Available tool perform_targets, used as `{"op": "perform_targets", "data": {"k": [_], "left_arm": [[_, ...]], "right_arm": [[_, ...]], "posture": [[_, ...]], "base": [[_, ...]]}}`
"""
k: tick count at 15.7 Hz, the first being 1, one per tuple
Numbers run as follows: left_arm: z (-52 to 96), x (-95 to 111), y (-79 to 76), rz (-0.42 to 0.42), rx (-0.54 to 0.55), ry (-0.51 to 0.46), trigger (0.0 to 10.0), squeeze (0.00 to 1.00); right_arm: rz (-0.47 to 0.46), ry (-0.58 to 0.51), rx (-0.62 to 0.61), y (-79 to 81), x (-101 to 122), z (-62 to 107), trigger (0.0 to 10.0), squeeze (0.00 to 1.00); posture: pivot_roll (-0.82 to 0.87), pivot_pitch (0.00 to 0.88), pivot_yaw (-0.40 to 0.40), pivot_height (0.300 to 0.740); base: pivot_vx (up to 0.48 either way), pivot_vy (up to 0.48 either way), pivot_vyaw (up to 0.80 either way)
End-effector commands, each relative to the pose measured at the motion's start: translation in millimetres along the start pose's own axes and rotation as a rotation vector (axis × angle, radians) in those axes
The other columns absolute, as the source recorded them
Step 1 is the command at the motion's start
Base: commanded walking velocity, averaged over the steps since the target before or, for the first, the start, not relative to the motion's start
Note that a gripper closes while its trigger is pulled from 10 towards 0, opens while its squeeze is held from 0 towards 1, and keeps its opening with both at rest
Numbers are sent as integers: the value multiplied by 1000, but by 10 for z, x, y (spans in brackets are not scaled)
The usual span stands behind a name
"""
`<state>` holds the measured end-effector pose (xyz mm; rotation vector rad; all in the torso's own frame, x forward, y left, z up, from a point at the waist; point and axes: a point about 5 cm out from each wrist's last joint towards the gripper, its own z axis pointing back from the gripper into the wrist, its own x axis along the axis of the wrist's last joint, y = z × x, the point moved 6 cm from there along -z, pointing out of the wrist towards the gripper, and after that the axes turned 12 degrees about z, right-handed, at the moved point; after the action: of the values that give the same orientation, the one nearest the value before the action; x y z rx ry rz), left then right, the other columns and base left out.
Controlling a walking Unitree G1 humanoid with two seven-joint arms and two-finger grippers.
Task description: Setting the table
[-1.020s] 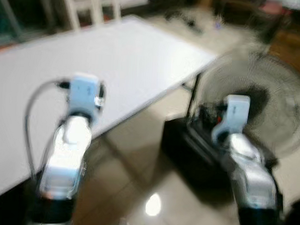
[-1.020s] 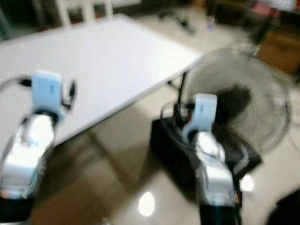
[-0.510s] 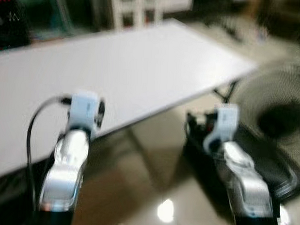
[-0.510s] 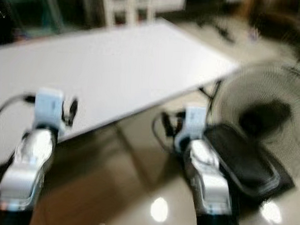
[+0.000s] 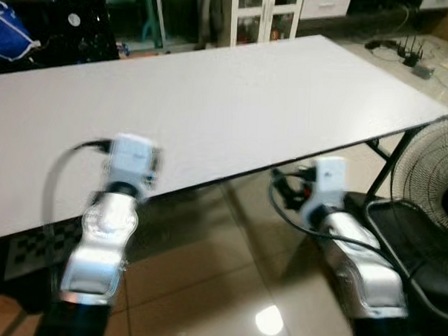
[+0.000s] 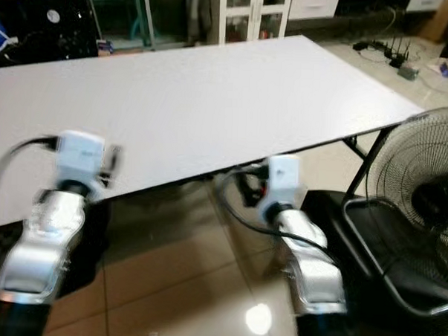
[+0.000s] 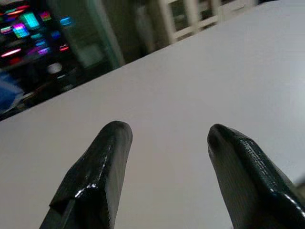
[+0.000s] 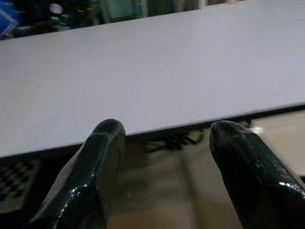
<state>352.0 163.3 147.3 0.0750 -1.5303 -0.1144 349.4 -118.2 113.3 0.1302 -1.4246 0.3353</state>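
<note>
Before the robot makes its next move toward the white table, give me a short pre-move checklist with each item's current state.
1. Left claw open and holding nothing: ok; its two black fingers stand apart over the white table.
2. Right claw open and holding nothing: ok; it points at the table's near edge, above the floor.
3. Tableware to set within view: not ok; no dish or cutlery can be seen on the table top.
4. Path on the robot's right: not ok; a standing fan is close beside the right arm.
5. Cable at the right wrist clear of snags: cannot tell.
</note>
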Motion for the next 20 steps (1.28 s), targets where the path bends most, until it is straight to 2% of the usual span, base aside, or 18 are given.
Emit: {"op": "perform_targets", "data": {"k": [1, 10, 16, 20], "left_arm": [[9, 46, 37, -33, -1, -10, 10000, 0], [34, 47, 112, -27, 9, 2, 10000, 0], [40, 70, 77, -25, -13, -2, 10000, 0], [47, 99, 31, -26, -29, -9, 10000, 0]], "right_arm": [[-7, -5, 30, 95, 19, -30, 10000, 0], [-9, -4, 24, 105, 9, -6, 10000, 0], [35, -42, 32, 116, 109, 5, 10000, 0], [19, -49, 14, 81, 119, 17, 10000, 0]], "posture": [[0, 0, -9, 740], [5, 0, -7, 740], [2, 0, -3, 740], [-2, 0, -2, 740]], "base": [[0, 461, 0], [0, 473, 0], [0, 480, 0], [0, 480, 0]]}}
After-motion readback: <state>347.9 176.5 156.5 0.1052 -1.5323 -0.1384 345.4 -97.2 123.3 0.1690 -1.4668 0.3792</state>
